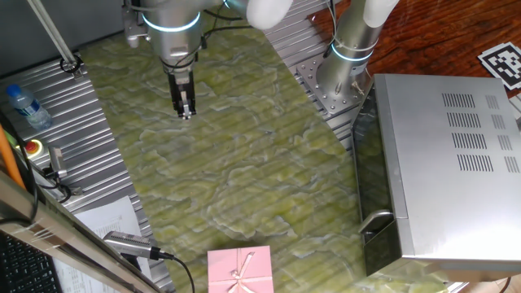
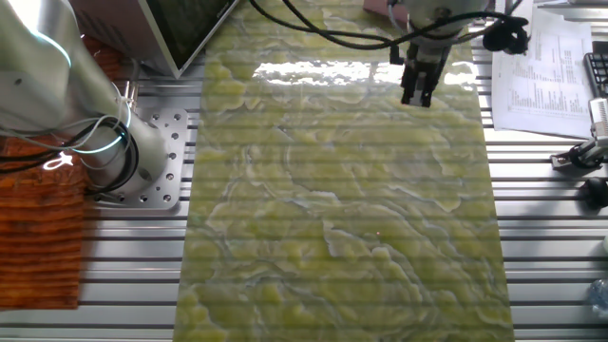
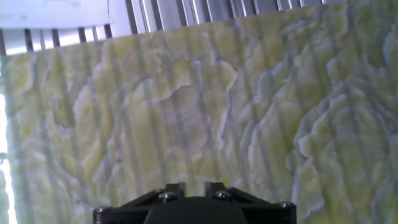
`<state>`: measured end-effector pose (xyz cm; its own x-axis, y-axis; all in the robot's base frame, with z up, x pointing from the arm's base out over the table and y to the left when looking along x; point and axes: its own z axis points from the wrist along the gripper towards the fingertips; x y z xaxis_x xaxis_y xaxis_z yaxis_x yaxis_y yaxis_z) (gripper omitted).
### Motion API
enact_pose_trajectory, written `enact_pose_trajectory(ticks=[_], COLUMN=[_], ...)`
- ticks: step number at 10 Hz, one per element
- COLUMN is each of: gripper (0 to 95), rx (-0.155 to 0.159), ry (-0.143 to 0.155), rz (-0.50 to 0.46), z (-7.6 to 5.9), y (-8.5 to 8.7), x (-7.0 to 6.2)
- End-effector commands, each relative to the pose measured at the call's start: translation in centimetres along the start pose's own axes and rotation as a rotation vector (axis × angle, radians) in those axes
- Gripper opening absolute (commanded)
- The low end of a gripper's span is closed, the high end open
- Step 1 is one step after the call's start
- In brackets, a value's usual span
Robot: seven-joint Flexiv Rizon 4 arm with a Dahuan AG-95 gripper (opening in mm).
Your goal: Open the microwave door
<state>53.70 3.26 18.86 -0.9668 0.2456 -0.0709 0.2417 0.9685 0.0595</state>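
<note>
The microwave [image 1: 444, 163] is a large silver-grey box with vent slits on top, at the right of the table. The microwave door [image 1: 370, 183] is the dark glass panel on its left face, and it lies flush against the box. Its curved silver handle [image 1: 376, 220] is at the near end. In the other fixed view the door [image 2: 185, 33] shows at the top left. My gripper [image 1: 186, 112] points down over the green mat, far left of the door. It also shows in the other fixed view [image 2: 418, 97]. Its jaws stand close together with nothing between them.
A small pink gift box [image 1: 238, 270] lies at the mat's near edge. A second arm's base [image 1: 346, 69] stands behind the microwave. A water bottle [image 1: 24, 106], a red button [image 1: 33, 147] and papers [image 1: 106, 220] lie at the left. The green mat [image 3: 199, 106] fills the hand view.
</note>
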Motion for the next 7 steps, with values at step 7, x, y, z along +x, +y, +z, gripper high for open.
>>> enact_pose_trajectory(ticks=[7], gripper=[0.0], rx=[-0.077], ry=[0.336], rz=[-0.073], z=[0.6], y=[5.2], x=[1.2])
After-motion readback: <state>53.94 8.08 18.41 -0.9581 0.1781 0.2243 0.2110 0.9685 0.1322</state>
